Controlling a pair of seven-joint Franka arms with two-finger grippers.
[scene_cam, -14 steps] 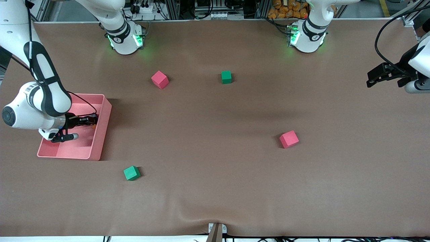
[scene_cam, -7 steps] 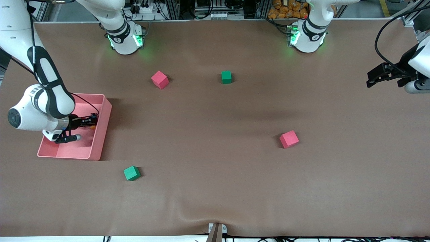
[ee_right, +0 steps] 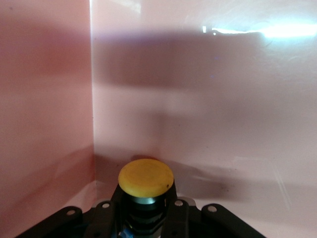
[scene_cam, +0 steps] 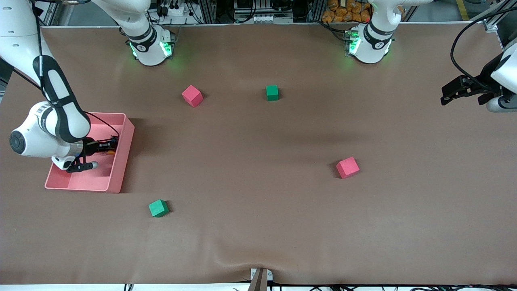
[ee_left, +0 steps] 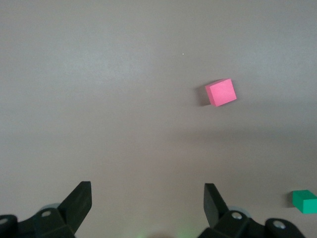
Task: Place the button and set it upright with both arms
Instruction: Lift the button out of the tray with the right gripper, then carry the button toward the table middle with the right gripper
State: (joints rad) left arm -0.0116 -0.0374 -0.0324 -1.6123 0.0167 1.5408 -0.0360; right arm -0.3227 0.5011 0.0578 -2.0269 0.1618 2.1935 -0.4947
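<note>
My right gripper [scene_cam: 110, 144] reaches down into the pink bin [scene_cam: 121, 161] at the right arm's end of the table. It is shut on the button [ee_right: 146, 178]. In the right wrist view the round orange-yellow cap sticks out past the fingers [ee_right: 174, 207], which press on both sides of the black body. The bin's pink wall [ee_right: 44, 99] and floor fill that view. In the front view the button is only a small orange speck [scene_cam: 112, 148] at the fingertips. My left gripper [scene_cam: 445, 97] hangs open and holds nothing [ee_left: 147, 196] over the table's edge at the left arm's end, where the arm waits.
Two red cubes [scene_cam: 192, 95] [scene_cam: 347, 167] and two green cubes [scene_cam: 272, 92] [scene_cam: 158, 208] lie scattered on the brown table. The left wrist view shows one red cube [ee_left: 221, 92] and one green cube [ee_left: 304, 201]. A black cable runs into the bin along my right wrist.
My right arm's wrist has shifted slightly over the bin and its fingers have drawn in on the button. The left arm and the cubes have not moved.
</note>
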